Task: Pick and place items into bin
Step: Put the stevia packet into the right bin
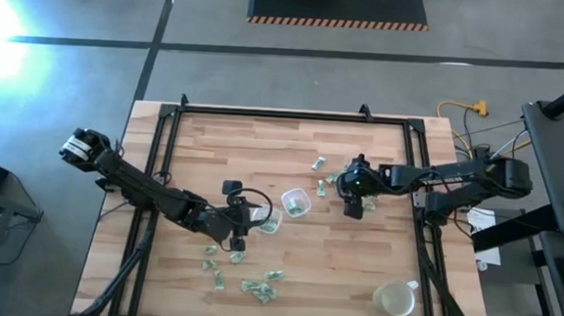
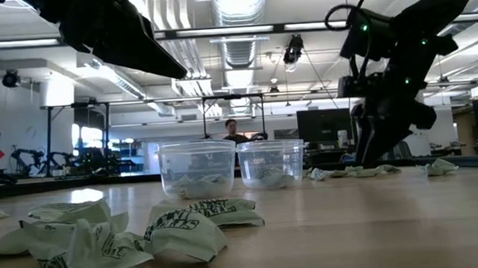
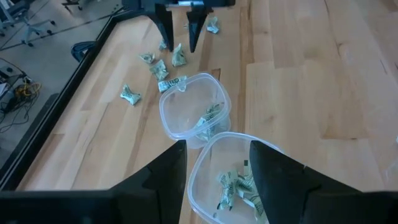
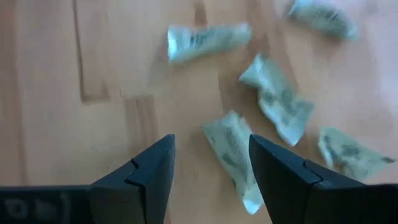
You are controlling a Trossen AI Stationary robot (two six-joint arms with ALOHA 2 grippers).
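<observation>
Small pale green-and-white crumpled wrappers lie on the wooden table in two groups: one near the far right (image 1: 322, 170), one near the front (image 1: 257, 290). Two small clear tubs stand mid-table, one (image 1: 296, 203) and another (image 1: 270, 222), each with a few wrappers inside. My left gripper (image 3: 217, 149) is open and hovers just over the nearer tub (image 3: 233, 186), holding nothing. My right gripper (image 4: 211, 143) is open and points down over the far-right group. One wrapper (image 4: 231, 148) lies between its fingers; I see no touch.
A yellowish-white mug (image 1: 394, 299) stands near the table's front right corner. A black frame (image 1: 265, 115) runs round the table's far and side edges. Bare wood lies between the tubs and the mug. In the low view, wrappers (image 2: 104, 238) lie close to the camera.
</observation>
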